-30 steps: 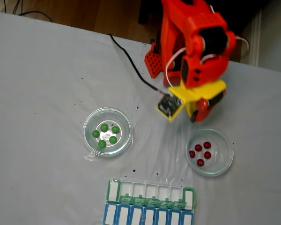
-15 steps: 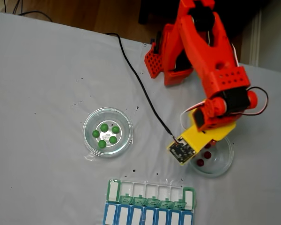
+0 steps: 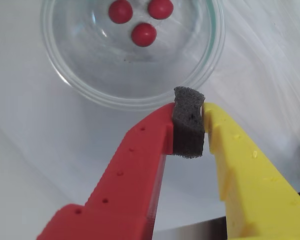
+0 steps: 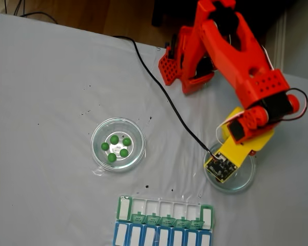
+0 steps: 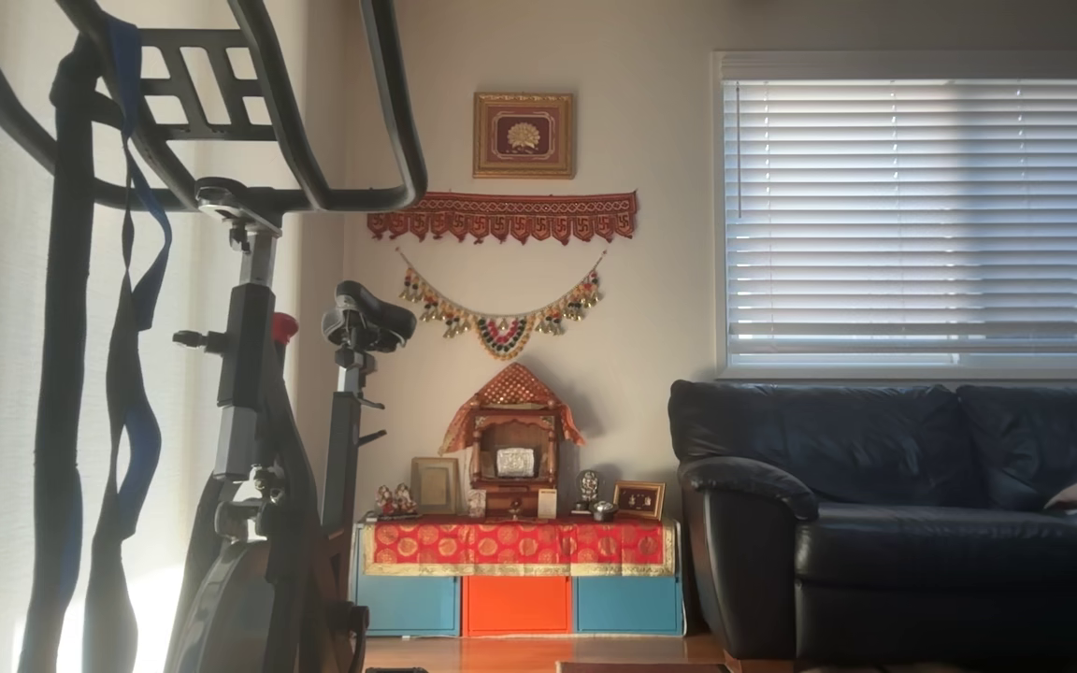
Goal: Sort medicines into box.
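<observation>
Right now my claw (image 3: pixel 190 122) is pressed together, the red finger (image 3: pixel 140 165) and the yellow finger (image 3: pixel 250 170) squeezing nothing but the dark foam pad (image 3: pixel 189 127) between their tips; no ball sits in the pinch. In the wrist view the tips hover at the lower rim of a clear glass dish (image 3: pixel 90 92), and whether they touch the glass I cannot tell. Three red balls (image 3: pixel 143 34) lie in the upper part of that dish, well up the frame from my tips, two side by side at the top edge and one just below them.

I can read no brand or writing; the lids of the box are too small to make out letters.

In the fixed view my arm (image 4: pixel 236 56) reaches down from the top of the frame over the right-hand dish (image 4: pixel 246 182), at lower right. The green balls (image 4: pixel 115 146), five of them, sit in another glass dish (image 4: pixel 97 154) at centre left, well apart from my claw. The green-and-white box (image 4: pixel 164 207) lies along the bottom edge, touching a blue-and-white row (image 4: pixel 161 236) beneath it, below and left of my dish.
</observation>
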Robot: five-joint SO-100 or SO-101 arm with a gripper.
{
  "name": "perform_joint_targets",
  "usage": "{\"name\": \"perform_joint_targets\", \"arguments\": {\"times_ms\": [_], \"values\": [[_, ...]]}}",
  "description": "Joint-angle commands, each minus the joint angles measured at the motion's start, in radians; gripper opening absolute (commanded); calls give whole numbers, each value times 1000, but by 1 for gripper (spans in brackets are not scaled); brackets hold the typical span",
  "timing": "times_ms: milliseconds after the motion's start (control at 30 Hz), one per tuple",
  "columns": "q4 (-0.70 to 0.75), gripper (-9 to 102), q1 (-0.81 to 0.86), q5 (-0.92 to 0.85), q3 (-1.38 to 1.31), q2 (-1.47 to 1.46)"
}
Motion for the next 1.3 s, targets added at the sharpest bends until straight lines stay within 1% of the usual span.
{"name": "perform_joint_targets", "arguments": {"times_ms": [0,300,700,933,1267], "values": [[-29,1,-9,0,-83,-14],[-118,1,14,14,-97,-84],[-172,1,17,25,-167,-244],[-230,1,-3,46,-144,-258],[-253,2,-34,21,-95,-282]]}}
